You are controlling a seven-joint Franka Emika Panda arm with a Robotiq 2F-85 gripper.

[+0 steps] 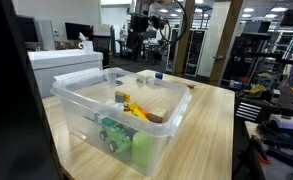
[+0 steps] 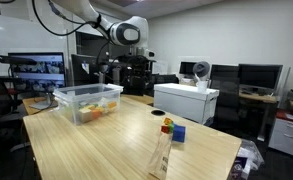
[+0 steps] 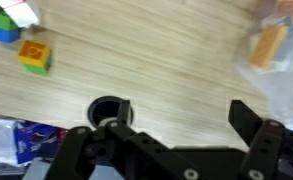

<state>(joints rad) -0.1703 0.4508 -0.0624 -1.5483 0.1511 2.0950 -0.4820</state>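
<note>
- Claw (image 3: pixel 178 112) open: jaws wide apart, nothing between them, only bare bench (image 3: pixel 166 50) below.
- Wrist view: left finger sits over a round dark hole (image 3: pixel 108 105) in the bench top.
- Orange block (image 3: pixel 269 45) is the nearest thing, up and to the right of the right finger and clear of it. It is oblong, plain and tilted, and it looks blurred. Hazy clear plastic lies just beside it at the right edge; can't tell whether the block is inside or outside that plastic.
- Yellow block (image 3: pixel 34 55) lies further off to the upper left. It has a yellow-green body with an orange top and rests flat on the bench.
- Blue-green blocks (image 3: pixel 1 25) sit in the top left corner with a white piece on them, just beside the yellow block.
- Clear bin (image 1: pixel 86 90) stands on the bench in both exterior views, with mixed toys (image 1: pixel 136 112) inside.
- Arm (image 2: pixel 131 30) hangs above and behind the bin (image 2: pixel 86 100); the claw is lost against dark clutter there.
</note>
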